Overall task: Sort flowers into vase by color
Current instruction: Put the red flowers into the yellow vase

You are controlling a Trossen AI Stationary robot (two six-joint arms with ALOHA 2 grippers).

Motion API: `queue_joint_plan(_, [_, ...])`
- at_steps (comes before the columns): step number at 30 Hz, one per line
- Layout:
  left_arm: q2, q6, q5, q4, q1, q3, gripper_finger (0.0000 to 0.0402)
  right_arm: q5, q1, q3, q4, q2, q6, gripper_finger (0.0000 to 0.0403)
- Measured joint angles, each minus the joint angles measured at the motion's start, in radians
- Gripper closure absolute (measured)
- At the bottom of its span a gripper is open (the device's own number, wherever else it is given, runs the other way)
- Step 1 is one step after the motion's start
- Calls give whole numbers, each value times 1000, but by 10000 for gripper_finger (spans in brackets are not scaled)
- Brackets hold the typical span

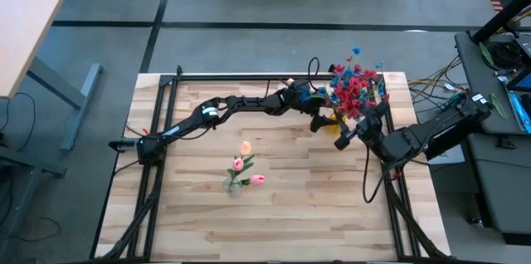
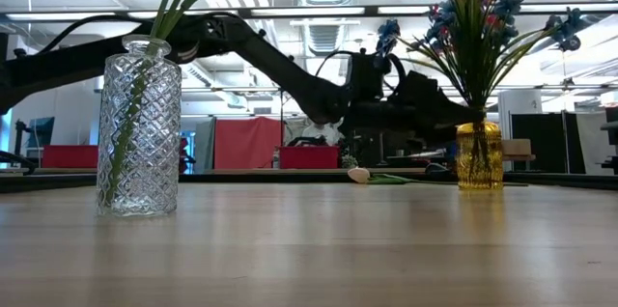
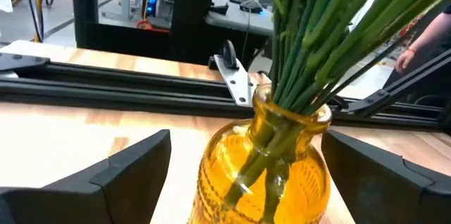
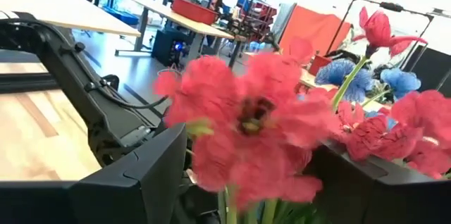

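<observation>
A yellow glass vase (image 1: 338, 120) stands at the far right of the table, holding red and blue flowers (image 1: 357, 87) on green stems (image 3: 317, 48). My left gripper (image 3: 246, 139) is open, level, with one finger on either side of the yellow vase (image 3: 264, 175), apart from it. My right gripper (image 4: 254, 146) is open, up among the flower heads; a red flower (image 4: 246, 122) shows between its fingers. A clear vase (image 1: 234, 185) in the middle holds pink and peach buds (image 1: 243, 164). One cream bud (image 2: 359, 175) lies flat on the table beside the yellow vase (image 2: 479, 155).
Black rails (image 1: 249, 77) run along the table's far and side edges. The near half of the table around the clear vase (image 2: 140, 128) is bare wood. A person's hand (image 3: 407, 56) shows beyond the table's right edge.
</observation>
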Motion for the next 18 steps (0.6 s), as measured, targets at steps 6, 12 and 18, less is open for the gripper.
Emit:
queue_joint_plan(6, [-5, 16, 8, -39, 12, 0, 52, -1, 9, 20, -2, 0, -20, 149])
queue_joint_plan(12, [-23, 44, 34, -89, 26, 2, 52, -1, 48, 60, -1, 0, -32, 149])
queue_joint_plan(18, [-27, 18, 34, -85, 24, 2, 52, 0, 64, 74, 0, 0, -46, 149])
